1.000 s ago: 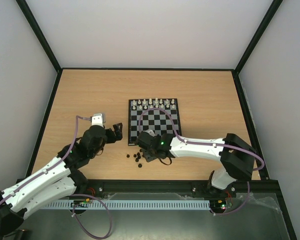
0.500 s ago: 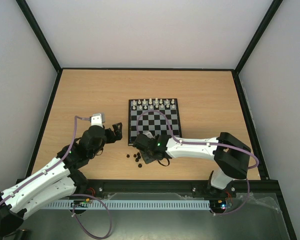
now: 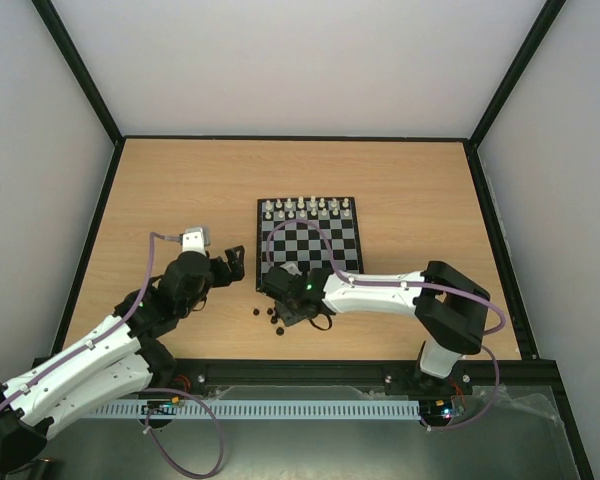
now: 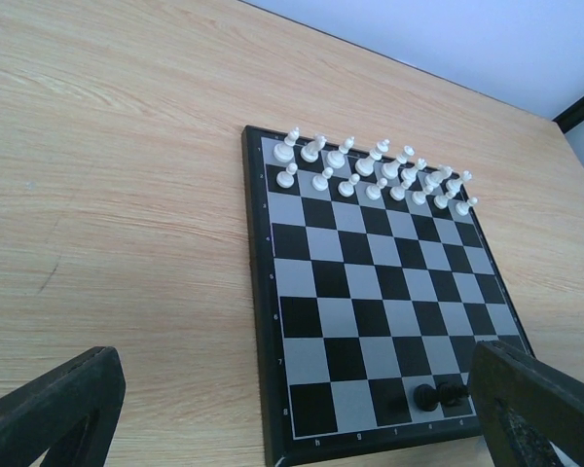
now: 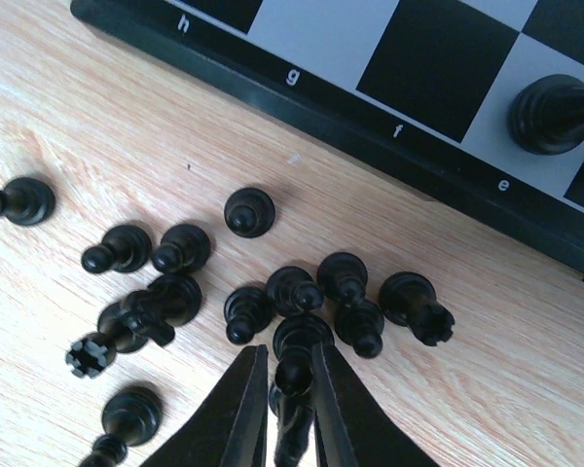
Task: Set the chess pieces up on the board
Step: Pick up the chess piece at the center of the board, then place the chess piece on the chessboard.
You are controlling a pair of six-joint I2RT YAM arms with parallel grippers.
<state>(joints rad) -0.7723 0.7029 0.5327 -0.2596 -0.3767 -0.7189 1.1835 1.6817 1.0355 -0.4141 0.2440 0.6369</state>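
Note:
The board [image 3: 325,245] lies mid-table with white pieces [image 3: 308,208] along its far rows. Two black chess pieces [image 4: 438,395] stand on its near row, one showing in the right wrist view [image 5: 550,112]. Several more black chess pieces [image 5: 180,251] stand scattered on the wood just off the board's near left corner [image 3: 272,315]. My right gripper [image 5: 284,352] is down in this pile, its fingers narrowly straddling one standing piece [image 5: 300,336]; the right finger touches it, and a thin gap remains on the left. My left gripper [image 4: 297,352] hovers wide open left of the board, empty.
Black frame rails border the table on the left, right and far sides. Bare wood surrounds the board [image 4: 370,282]. The left arm [image 3: 180,285] sits close to the pile's left side.
The right arm has slid slightly left over the pile and its fingers have narrowed around one standing black piece. The left arm has stayed still and open.

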